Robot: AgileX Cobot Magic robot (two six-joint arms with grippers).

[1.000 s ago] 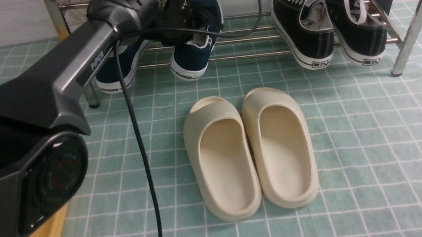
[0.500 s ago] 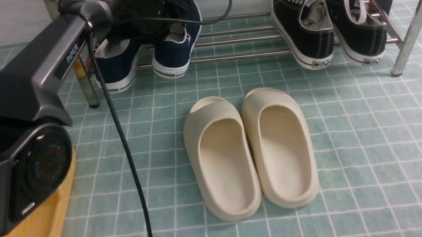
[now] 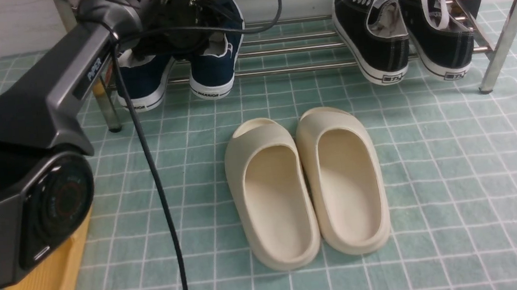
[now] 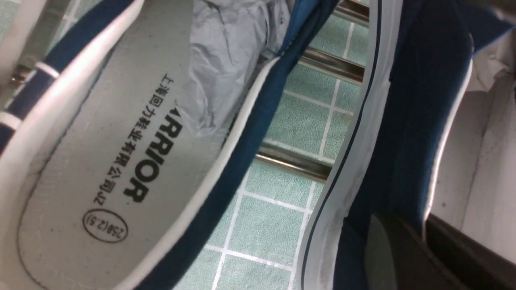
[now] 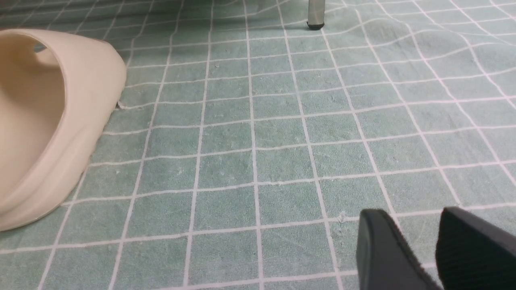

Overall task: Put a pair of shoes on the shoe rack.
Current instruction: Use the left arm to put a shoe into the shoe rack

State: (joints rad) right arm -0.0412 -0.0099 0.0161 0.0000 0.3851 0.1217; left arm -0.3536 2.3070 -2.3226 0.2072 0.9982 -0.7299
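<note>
Two navy-blue shoes stand side by side at the left end of the chrome shoe rack [image 3: 327, 65], heels toward me: one [image 3: 144, 87] nearest the rack's leg, the other [image 3: 214, 70] to its right. My left arm reaches over them, and the left gripper [image 4: 419, 229] is shut on the collar wall of the right-hand shoe [image 4: 415, 121], one finger inside and one outside. The other shoe's grey "WARRIOR" insole [image 4: 121, 141] fills the left wrist view. My right gripper [image 5: 415, 217] hangs open over the green mat, holding nothing.
Black lace-up sneakers [image 3: 405, 28] sit at the rack's right end. Two cream slides [image 3: 306, 183] lie mid-mat in front of the rack, one of them [image 5: 48, 121] also beside my right gripper. A yellow slide [image 3: 43, 287] pokes out under my left arm. A rack leg [image 5: 315, 16] stands ahead of the right gripper.
My left arm moved the held navy shoe slightly leftward along the rack, closer to its mate. The grip stayed shut. The right gripper did not move.
</note>
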